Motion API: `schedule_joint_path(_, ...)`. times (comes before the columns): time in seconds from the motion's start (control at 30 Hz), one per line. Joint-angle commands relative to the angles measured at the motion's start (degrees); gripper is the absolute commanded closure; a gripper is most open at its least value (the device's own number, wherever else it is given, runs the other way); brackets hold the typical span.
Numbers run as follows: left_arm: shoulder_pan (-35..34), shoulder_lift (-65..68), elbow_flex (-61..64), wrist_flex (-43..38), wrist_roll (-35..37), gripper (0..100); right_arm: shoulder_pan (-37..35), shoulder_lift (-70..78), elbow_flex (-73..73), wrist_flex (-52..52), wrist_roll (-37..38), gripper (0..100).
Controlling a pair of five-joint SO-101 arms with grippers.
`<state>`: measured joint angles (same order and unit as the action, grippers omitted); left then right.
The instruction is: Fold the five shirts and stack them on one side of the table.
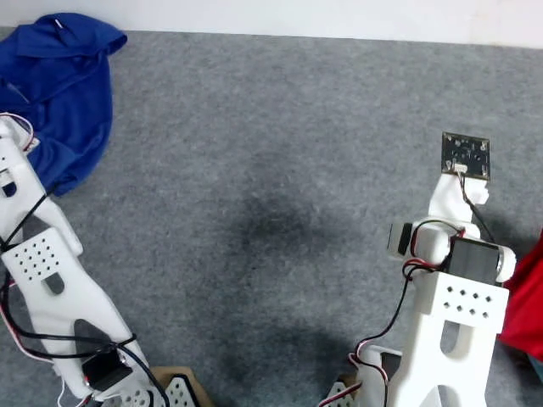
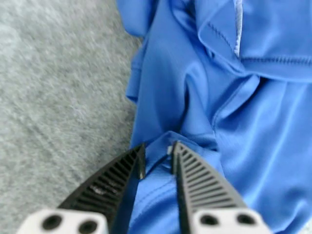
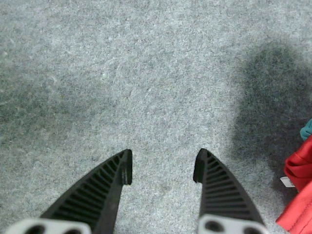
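A crumpled blue shirt (image 1: 64, 93) lies at the table's far left corner. In the left wrist view the blue shirt (image 2: 229, 97) shows ridges and a stitched hem. My left gripper (image 2: 158, 153) is closing on a raised fold of it, with cloth between the fingertips (image 2: 139, 161) but not yet pinched. The left arm (image 1: 42, 280) runs along the table's left edge. A red shirt (image 1: 526, 297) is bunched at the right edge, beside the right arm (image 1: 450, 280). My right gripper (image 3: 162, 168) hangs open over bare grey carpet, with the red shirt (image 3: 297, 200) off to one side.
Grey carpet (image 1: 271, 212) covers the table between the two arms. A scrap of teal cloth (image 3: 307, 129) shows beside the red shirt. The right arm's wrist camera board (image 1: 465, 155) points toward the far side of the table.
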<state>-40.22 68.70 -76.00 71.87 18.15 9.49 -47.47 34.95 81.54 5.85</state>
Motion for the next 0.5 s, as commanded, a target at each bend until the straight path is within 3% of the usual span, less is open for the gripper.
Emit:
schedule_joint_path(0.0,2.2,-1.0,-2.9,0.7,-0.4,100,-0.4,0.0,-0.2,-0.8,-0.4,78.6)
schedule_joint_path(0.47,13.2,-1.4,-3.8,13.4,-0.3,99,-0.1,0.0,-0.1,-0.8,-0.5,78.6)
